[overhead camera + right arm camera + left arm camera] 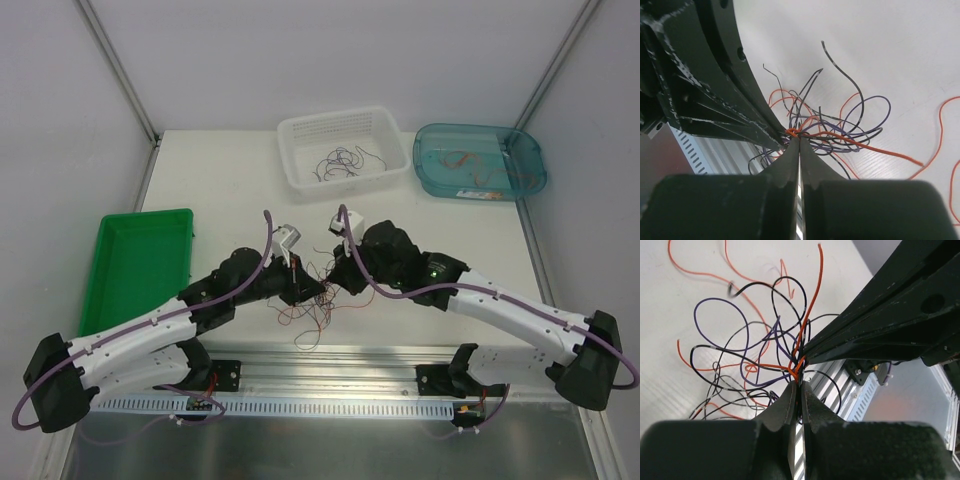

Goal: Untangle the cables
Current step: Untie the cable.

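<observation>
The cables, a small tangle of thin flexible wires in orange, black and purple, hang between the two pincers just above the white surface. The left pincer is closed to a hairline gap and nips the tangle at its tight orange knot, right at the fingertips. The right pincer is pressed together in the same way on that knot from the opposite side, so the two sets of tips nearly meet. Gripping this close together looks deliberate. With each arm taking hold where the strands cross, drawing apart would work the knot open rather than drag the whole bundle along. The knot is too dense to tell whether the pincers hold separate strands or the same one. Slack loops fan out beyond the left pincer's tips and lie on the surface, which suggests only the core is bound. Well beyond both pincers, a white perforated plastic basket holds a few dark strands and a translucent teal plastic tub holds orange ones. These are probably where freed wires are sorted by colour. A green plastic tray lies off to the outer side of the left pincer, away from the right one.
</observation>
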{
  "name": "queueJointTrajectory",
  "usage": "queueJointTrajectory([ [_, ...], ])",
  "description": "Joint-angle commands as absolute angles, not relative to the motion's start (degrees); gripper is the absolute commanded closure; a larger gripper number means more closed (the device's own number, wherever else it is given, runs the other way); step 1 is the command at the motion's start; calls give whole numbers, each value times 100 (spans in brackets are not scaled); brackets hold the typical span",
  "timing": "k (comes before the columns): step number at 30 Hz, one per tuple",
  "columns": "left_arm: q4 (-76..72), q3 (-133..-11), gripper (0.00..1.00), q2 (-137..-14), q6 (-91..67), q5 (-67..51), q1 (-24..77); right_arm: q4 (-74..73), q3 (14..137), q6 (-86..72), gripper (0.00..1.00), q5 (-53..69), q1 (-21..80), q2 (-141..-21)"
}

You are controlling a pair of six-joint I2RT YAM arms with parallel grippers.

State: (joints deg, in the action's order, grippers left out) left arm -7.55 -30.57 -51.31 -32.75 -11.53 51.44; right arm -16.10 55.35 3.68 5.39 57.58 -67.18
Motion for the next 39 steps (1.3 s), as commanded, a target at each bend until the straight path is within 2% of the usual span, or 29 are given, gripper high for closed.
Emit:
queueJointTrajectory([
  [1, -1002, -2875, 99, -4808, -3436, -1055, 5212, -1687, 5441, 194, 99, -410, 5494, -5962],
  [5, -976, -2567, 100, -4422, -3691, -985, 5212, -1696, 5116, -156, 99, -984, 5186, -5416],
  [11, -976, -2417, 100, -4078, -3832, -949, 5212, -1600, 4799, -562, 99, -1213, 5133, -5291],
  [19, -976, -2628, 100, -4438, -3727, -879, 5212, -1327, 5132, -291, 99, 411, 5370, -5422],
  [26, -976, -2918, 100, -4763, -3613, -975, 5212, -1441, 5554, -71, 78, 1124, 5669, -5922],
  [39, -984, -3041, 100, -4641, -3524, -1195, 5212, -1230, 5361, -193, 75, 1082, 5687, -6548],
])
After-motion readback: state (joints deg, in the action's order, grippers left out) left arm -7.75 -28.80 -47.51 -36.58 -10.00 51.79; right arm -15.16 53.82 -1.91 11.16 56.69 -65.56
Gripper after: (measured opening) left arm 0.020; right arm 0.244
